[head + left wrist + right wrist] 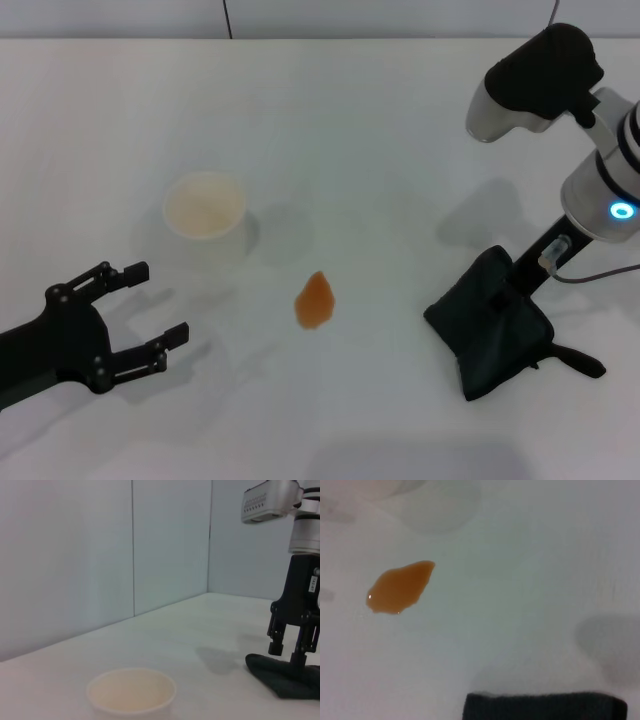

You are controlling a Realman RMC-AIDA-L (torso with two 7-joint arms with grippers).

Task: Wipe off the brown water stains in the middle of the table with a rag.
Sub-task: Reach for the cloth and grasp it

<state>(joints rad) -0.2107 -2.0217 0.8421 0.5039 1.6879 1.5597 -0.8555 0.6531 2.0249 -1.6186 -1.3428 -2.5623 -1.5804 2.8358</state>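
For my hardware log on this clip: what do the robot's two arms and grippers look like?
The left gripper is matte black all over, with skeletal linkage jaws and visible pivot bolts. The right gripper is likewise black with a small white label on its body; its arm is silver-white with black caps, a glowing blue ring light, a ribbed silver joint and a thin grey cable near the wrist.

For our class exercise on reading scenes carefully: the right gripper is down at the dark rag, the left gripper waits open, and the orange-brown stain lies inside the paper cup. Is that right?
Not quite. The orange-brown stain lies on the bare table, apart from the paper cup, as the head view shows. The rest holds: the right gripper is down at the rag, and the left gripper waits open.
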